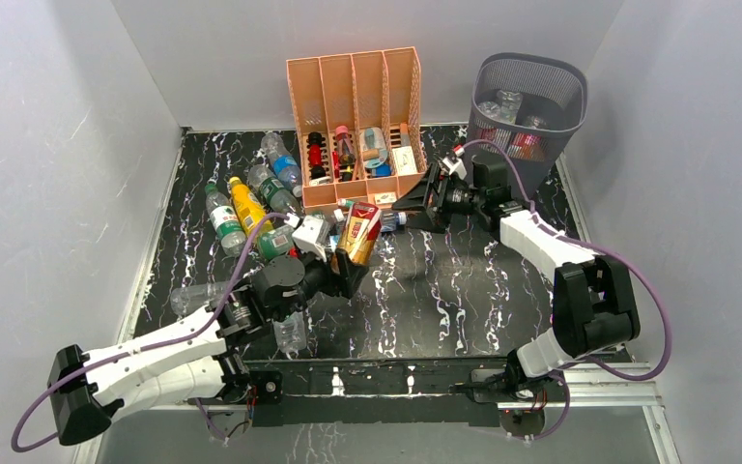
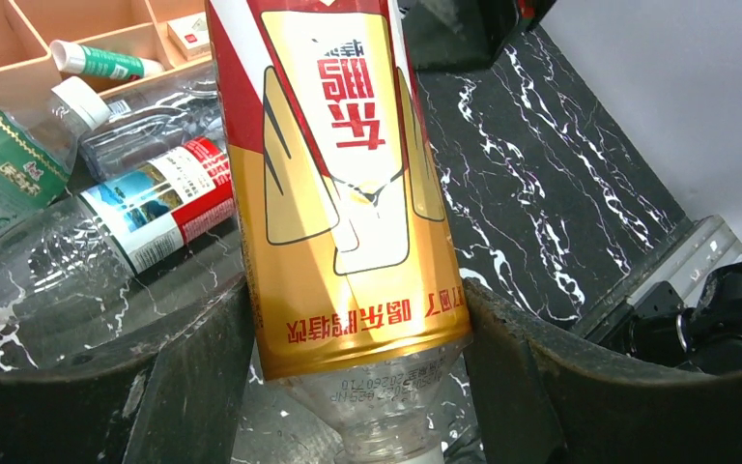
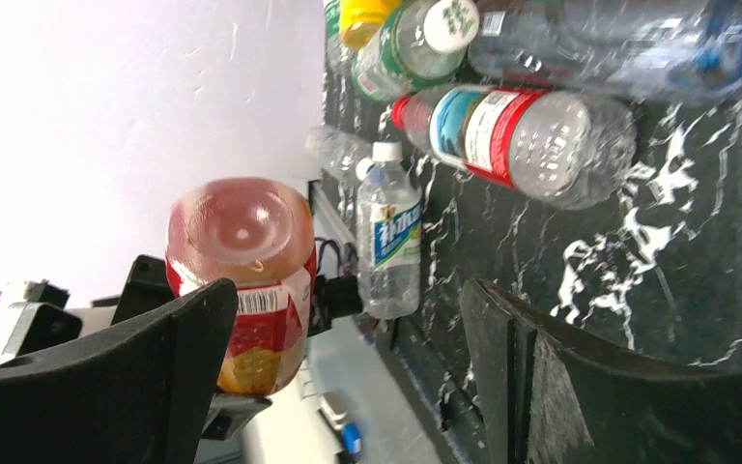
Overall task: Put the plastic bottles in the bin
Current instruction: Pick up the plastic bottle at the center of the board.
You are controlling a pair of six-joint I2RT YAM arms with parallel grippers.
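Open middle, crowded back
Bare table (image 1: 464,290) centre; loose bottles (image 1: 248,203) and peach organizer (image 1: 304,106) (bin (image 1: 529,59) to its right) block the far side.

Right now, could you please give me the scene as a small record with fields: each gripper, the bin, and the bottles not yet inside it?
Left gripper: shut on the red-and-gold bottle
Right gripper: open, empty, beside the peach organizer
Bin: back right corner, with several bottles inside
Loose bottles: mostly piled on the left of the table, lying down
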